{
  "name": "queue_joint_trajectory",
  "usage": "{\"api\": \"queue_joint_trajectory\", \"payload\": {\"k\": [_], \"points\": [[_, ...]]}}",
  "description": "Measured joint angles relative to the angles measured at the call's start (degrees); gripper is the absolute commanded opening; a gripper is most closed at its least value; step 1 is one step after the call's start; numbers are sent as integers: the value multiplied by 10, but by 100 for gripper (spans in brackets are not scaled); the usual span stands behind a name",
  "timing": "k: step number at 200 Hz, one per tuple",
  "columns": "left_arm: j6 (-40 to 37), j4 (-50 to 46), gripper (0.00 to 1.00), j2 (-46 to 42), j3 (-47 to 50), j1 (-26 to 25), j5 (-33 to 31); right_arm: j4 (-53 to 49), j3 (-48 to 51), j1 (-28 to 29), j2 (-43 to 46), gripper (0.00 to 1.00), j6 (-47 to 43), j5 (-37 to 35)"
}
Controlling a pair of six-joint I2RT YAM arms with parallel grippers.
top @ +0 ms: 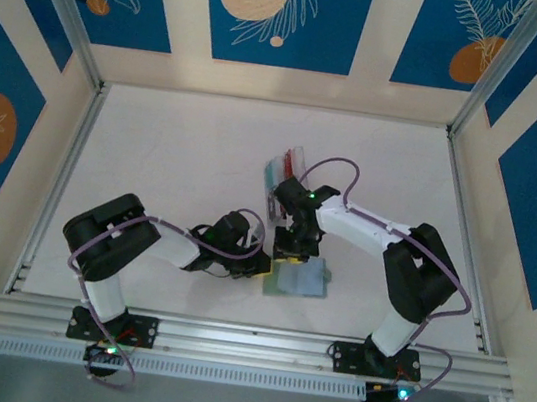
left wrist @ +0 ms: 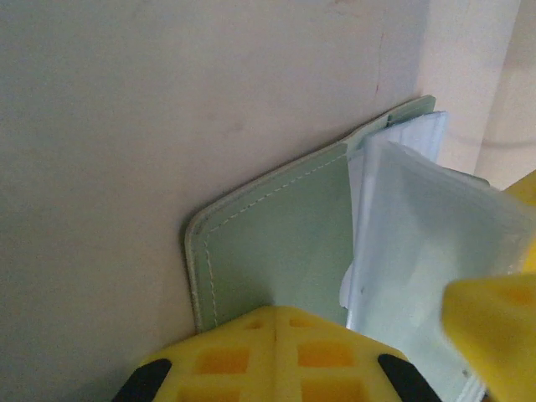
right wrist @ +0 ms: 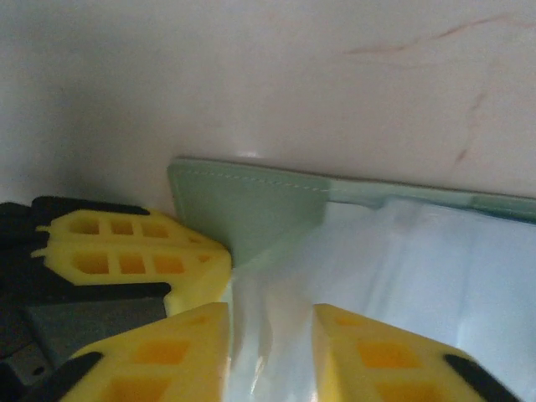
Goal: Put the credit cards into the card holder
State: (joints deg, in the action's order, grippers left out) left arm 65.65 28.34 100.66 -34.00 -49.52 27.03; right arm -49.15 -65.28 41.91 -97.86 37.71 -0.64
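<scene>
The sage-green card holder (top: 299, 279) lies open on the table near the front. My left gripper (top: 257, 265) is shut, and its yellow tips (left wrist: 289, 331) rest on the green cover (left wrist: 272, 243) with nothing between them. My right gripper (top: 291, 252) comes down from behind. Its fingers (right wrist: 172, 352) are parted around the holder's clear plastic sleeve (right wrist: 272, 335), which stands lifted off the cover (right wrist: 251, 205). The same sleeve (left wrist: 419, 251) rises beside the right gripper's yellow finger (left wrist: 494, 322). Red and teal credit cards (top: 275, 170) sit in a clear box behind the grippers.
The clear plastic compartment box (top: 287, 171) stands just behind the right wrist. Cream walls with blue panels surround the white table (top: 175, 147), and a metal rail (top: 247, 344) runs along the near edge. The left arm's black body (right wrist: 50, 276) lies close beside the right fingers.
</scene>
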Motion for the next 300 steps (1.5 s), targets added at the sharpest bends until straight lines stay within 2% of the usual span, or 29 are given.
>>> {"api": "queue_joint_trajectory", "payload": {"k": [89, 109, 161, 197, 250, 279, 300], "points": [[-1, -12, 8, -9, 0, 0, -5, 22, 34, -3, 13, 37, 13, 9], [-2, -26, 8, -14, -1, 0, -7, 22, 41, -3, 13, 48, 15, 6], [-2, -56, 11, -28, -1, 0, -12, 29, 59, 0, 28, 54, 17, 9], [-13, -101, 15, -49, -1, 7, -12, 31, 65, 1, 44, 65, 18, 8], [-29, -131, 16, -58, -5, 9, -15, 30, 81, 1, 60, 62, 17, 6], [-32, -139, 16, -61, -6, 10, -15, 29, 82, 1, 60, 53, 18, 4], [-32, -141, 16, -61, -6, 10, -15, 29, 85, 1, 60, 52, 17, 2]]}}
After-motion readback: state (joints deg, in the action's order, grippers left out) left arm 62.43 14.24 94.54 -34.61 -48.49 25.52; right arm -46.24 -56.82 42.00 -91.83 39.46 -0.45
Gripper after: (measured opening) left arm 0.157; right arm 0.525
